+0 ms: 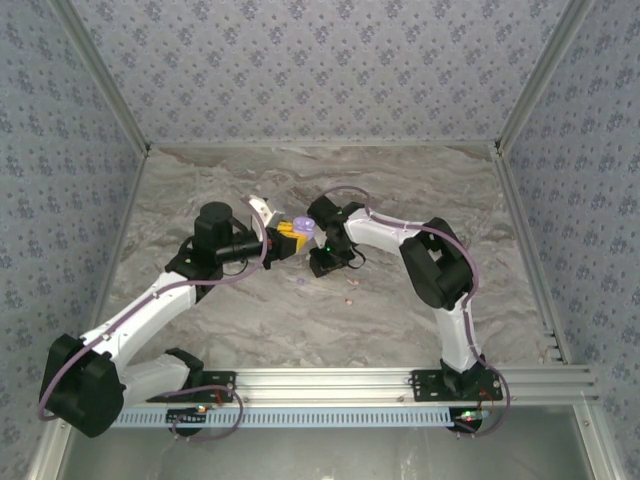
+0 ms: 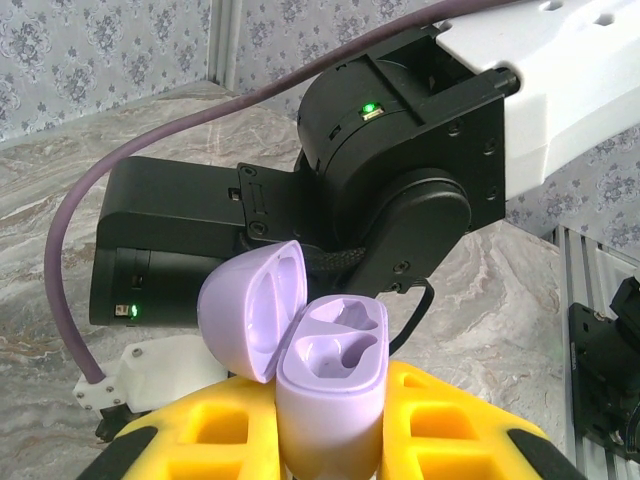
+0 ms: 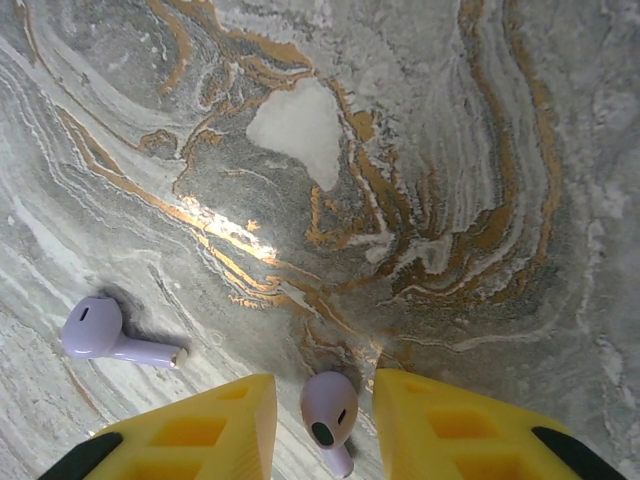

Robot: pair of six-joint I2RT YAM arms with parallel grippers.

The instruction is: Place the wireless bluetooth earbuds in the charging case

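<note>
My left gripper (image 2: 330, 425) is shut on the lilac charging case (image 2: 330, 390), which it holds upright above the table. The lid (image 2: 255, 310) is hinged open to the left and both cavities are empty. From above, the case (image 1: 300, 226) sits at the left gripper's (image 1: 283, 237) tips, mid-table. The right gripper (image 3: 323, 388) points down at the table, open. A lilac earbud (image 3: 330, 415) lies between its yellow fingers (image 3: 200, 435), with a gap on each side. Another lilac earbud (image 3: 100, 335) lies on the table to the left.
The right arm's black wrist (image 2: 400, 170) hangs close behind the held case. Small salmon-pink pieces (image 1: 347, 297) lie on the marble table (image 1: 420, 190) near the right gripper (image 1: 325, 262). Patterned walls enclose the table, with an aluminium rail (image 1: 330, 382) at the near edge.
</note>
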